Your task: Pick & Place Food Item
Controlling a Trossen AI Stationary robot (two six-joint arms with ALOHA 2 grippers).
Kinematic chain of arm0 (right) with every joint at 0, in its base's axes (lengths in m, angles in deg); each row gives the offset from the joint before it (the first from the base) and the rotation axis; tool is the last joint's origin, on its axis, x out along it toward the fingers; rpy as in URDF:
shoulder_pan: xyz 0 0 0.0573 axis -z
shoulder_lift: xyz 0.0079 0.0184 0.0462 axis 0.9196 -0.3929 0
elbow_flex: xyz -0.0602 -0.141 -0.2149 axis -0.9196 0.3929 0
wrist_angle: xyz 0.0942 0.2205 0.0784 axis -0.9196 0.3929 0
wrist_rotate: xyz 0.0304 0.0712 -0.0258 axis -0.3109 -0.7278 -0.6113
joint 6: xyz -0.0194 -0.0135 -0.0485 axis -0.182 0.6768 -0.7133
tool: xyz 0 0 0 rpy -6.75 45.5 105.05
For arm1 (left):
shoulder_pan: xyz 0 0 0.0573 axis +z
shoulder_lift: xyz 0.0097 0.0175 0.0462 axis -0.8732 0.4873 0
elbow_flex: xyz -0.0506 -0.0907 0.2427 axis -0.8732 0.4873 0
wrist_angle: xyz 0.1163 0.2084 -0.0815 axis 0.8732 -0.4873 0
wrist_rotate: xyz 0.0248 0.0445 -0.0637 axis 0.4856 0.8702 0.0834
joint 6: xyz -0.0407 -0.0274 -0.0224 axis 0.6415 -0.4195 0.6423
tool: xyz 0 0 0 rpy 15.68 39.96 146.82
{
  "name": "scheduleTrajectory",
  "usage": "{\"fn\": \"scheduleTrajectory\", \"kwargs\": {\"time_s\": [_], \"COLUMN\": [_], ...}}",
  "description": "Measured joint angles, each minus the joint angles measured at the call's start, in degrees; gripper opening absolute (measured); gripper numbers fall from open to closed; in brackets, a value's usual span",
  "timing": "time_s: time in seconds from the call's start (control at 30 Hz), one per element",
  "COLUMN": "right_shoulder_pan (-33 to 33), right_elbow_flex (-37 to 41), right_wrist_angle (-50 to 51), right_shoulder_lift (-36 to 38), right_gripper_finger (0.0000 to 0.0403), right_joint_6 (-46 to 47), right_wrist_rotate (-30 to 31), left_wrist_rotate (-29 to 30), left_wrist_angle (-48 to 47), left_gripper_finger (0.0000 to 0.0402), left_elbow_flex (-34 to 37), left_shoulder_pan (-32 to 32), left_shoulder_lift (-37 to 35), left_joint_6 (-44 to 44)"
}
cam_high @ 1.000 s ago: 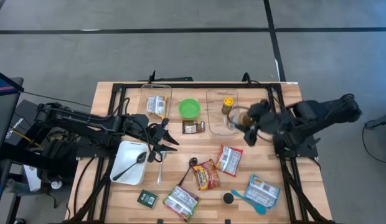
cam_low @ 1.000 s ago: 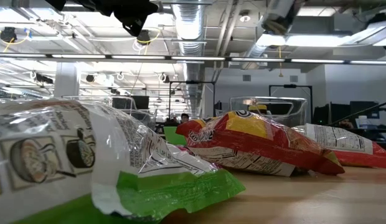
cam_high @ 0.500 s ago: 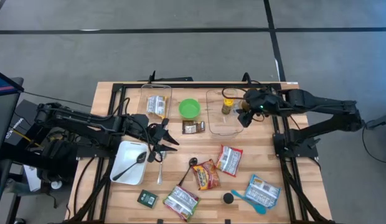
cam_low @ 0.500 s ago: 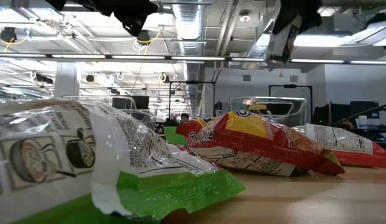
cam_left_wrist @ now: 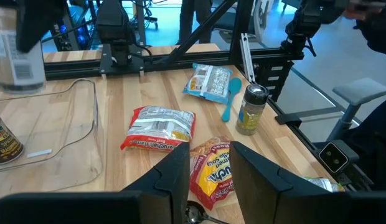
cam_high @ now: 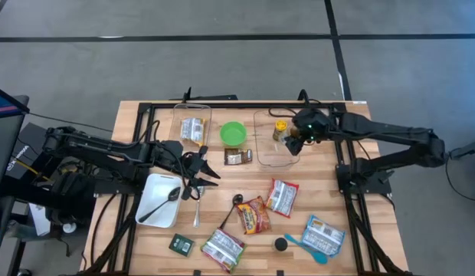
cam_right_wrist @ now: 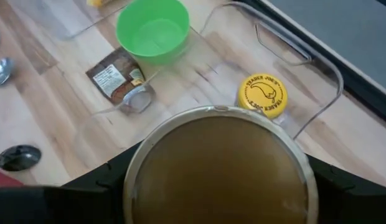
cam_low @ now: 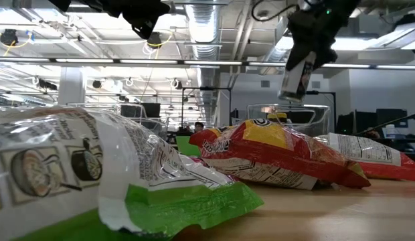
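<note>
- The right tool (cam_high: pixel 293 142) is up above the clear tub (cam_high: pixel 262 157) at the back of the table (cam_high: pixel 360 249). Its fingers are spread wide around a round jar (cam_right_wrist: pixel 215 165) — the jar is held in the air.
- In the right wrist view the jar has a shiny rim and brown stuff inside, and it fills most of the space between the fingers.
- In the low view the jar (cam_low: pixel 296 67) hangs tilted, high over the table, with a white label on its side.
- A bottle with a yellow lid (cam_high: pixel 280 126) stands in the clear tub, just beside the spot under the right tool.
- A green bowl (cam_high: pixel 233 133) sits next to the clear tub, and a small brown packet (cam_high: pixel 237 157) lies just in front of the bowl.
- The left tool (cam_high: pixel 205 170) waits over the table beside a white dish (cam_high: pixel 150 190) with a black spoon (cam_high: pixel 159 205) in it. Its fingers (cam_left_wrist: pixel 170 180) are a little apart and hold nothing.
- A red and yellow noodle pack (cam_high: pixel 253 215) and a red and white snack bag (cam_high: pixel 281 196) lie near the middle of the table.
- A blue spoon (cam_high: pixel 305 248) lies touching a white and blue bag (cam_high: pixel 324 234) at the front right.
</note>
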Motion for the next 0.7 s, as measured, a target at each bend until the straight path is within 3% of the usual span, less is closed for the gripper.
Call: {"fn": "scheduleTrajectory", "kwargs": {"time_s": [0.37,0.7], "right_shoulder_pan": [3.49,3.31], "right_elbow_flex": [4.56,4.49], "right_wrist_angle": [-6.28,-7.29], "right_shoulder_lift": [-0.67,-12.59], "right_gripper_finger": [0.0282,0.0282], "right_joint_6": [-2.40,-4.91], "right_wrist_rotate": [-4.25,-4.38], "left_wrist_rotate": [0.00,0.00], "left_wrist_angle": [-0.01,0.42], "left_gripper_finger": [0.0108,0.0108], "left_elbow_flex": [-0.02,0.00], "left_shoulder_pan": [-0.02,0.00], "left_shoulder_lift": [0.00,0.00], "left_joint_6": [0.00,0.00]}}
